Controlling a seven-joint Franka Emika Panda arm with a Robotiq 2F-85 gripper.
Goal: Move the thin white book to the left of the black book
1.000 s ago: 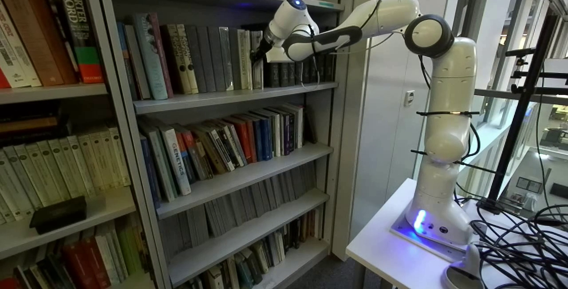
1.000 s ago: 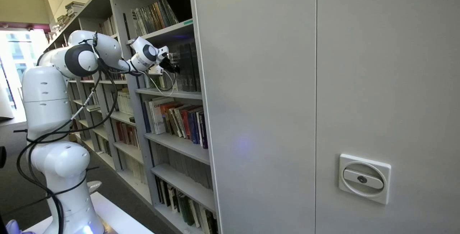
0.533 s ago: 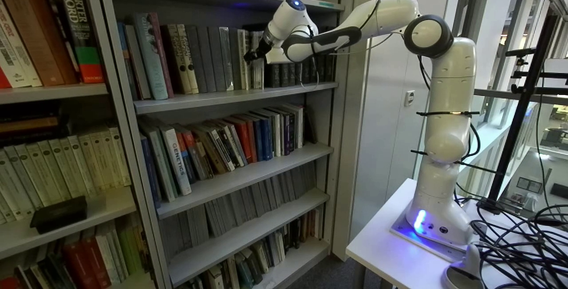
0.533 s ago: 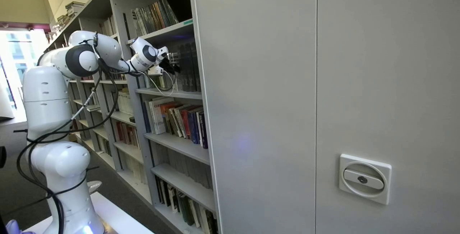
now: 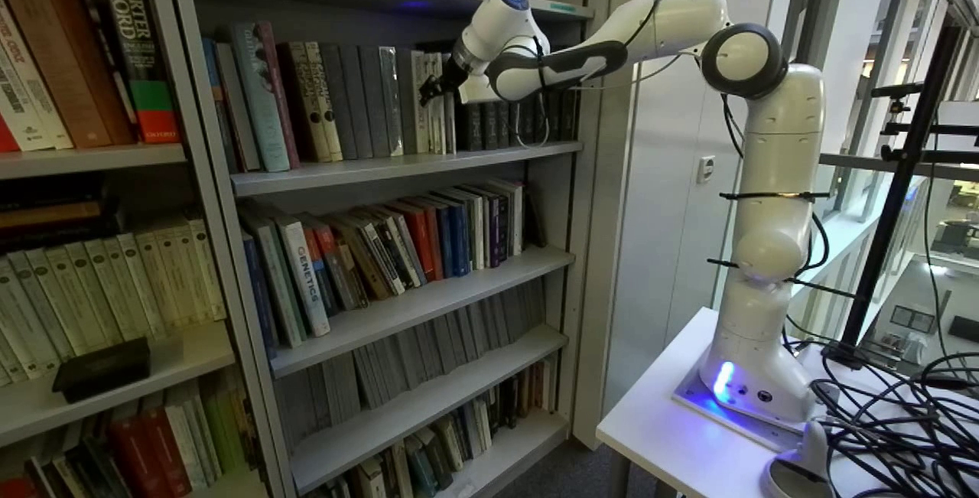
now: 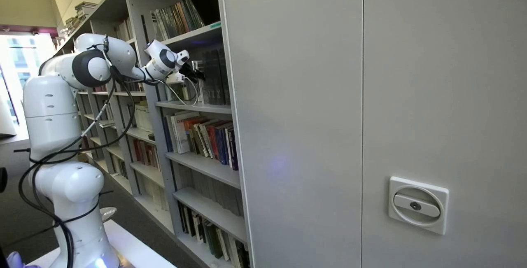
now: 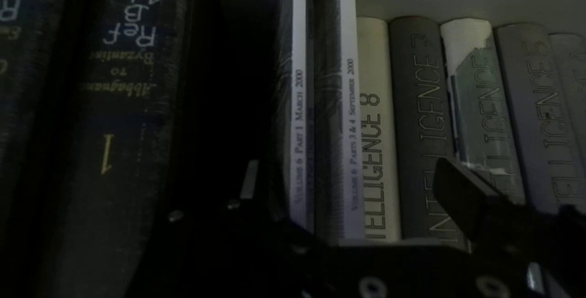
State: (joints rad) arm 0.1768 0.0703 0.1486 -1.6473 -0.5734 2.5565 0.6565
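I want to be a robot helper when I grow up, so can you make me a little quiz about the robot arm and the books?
1. True or false: in the wrist view, the tool stands open.

2. In the wrist view, which month is printed on the thin white book nearest the black book with the yellow 1?
A) June
B) March
C) September

3. Fill in the missing letters: in an exterior view, a leaning white book, lower down than the tool, says GENE____.

Key: 1. True. 2. B. 3. TICS, making GENETICS.
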